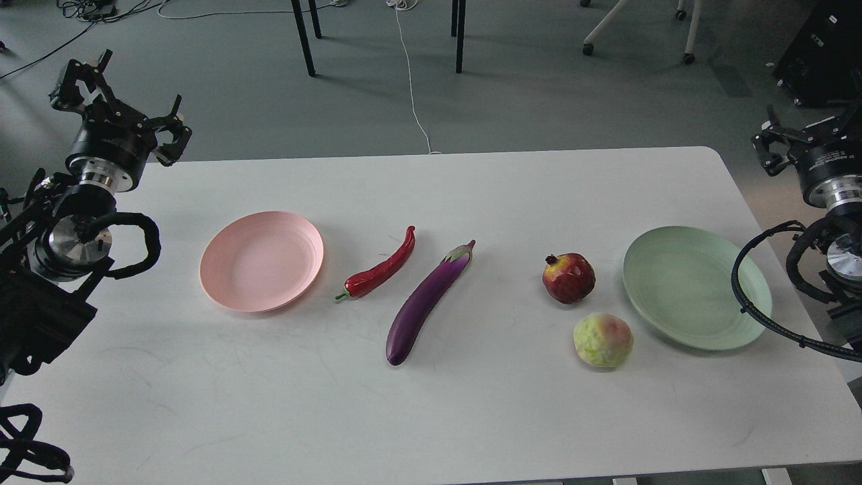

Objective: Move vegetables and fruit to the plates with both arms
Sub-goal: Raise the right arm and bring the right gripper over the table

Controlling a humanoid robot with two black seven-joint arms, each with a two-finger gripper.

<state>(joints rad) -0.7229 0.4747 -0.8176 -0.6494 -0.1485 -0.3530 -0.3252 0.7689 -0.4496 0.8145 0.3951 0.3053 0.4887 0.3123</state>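
On the white table (431, 417) lie a red chili pepper (380, 268) and a long purple eggplant (425, 304), side by side near the middle. To their left is the pale pink plate (261, 261), bare. Right of centre sits a dark red pomegranate (570, 277), with a yellow-green blushed fruit (603, 339) just in front of it. The mint green plate (696, 287) stands at the right, also bare. My left gripper (125, 102) hangs open over the table's far left corner, holding nothing. My right gripper (807, 133) is open beyond the table's right edge, far from the fruit.
Black cables loop off both arms, one arching over the green plate's right rim (741, 283). Behind the table are table legs (304, 37), chair casters (587, 48) and a white cord (412, 87) on the grey floor.
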